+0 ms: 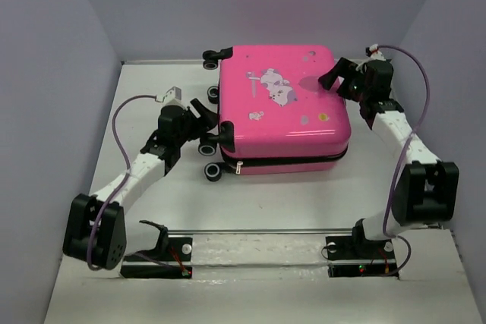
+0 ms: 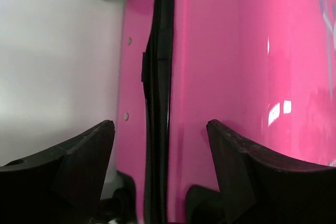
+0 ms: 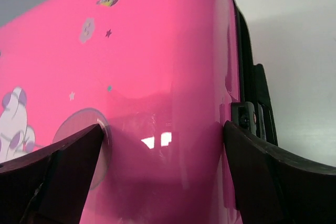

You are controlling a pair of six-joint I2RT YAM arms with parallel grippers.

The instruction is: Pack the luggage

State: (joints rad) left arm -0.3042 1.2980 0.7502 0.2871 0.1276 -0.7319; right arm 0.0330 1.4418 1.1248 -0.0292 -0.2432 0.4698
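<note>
Hot-pink suitcase [image 1: 281, 104] shut and lying flat at mid-counter [image 1: 266, 202], flanked by two wide-spread pincers.

Resting on its broad side with the cartoon print [image 1: 273, 85] facing up, the dark zip seam [image 2: 156, 77] closed along every visible edge, and the black-and-white wheels [image 1: 213, 171] pointing left. At the wheel end, left pincer [image 1: 206, 121] opened wide, black fingers [image 2: 79, 156] standing either side of the seam, holding nothing; contact with the shell impossible to tell. At the far right corner, right pincer [image 1: 339, 79] opened fully, straddling the lid's rounded edge just beside a black fitting [image 3: 260, 93] on the side wall, gripping nothing. Glossy lid reflecting the fingers' shadow in the right wrist view.
</note>
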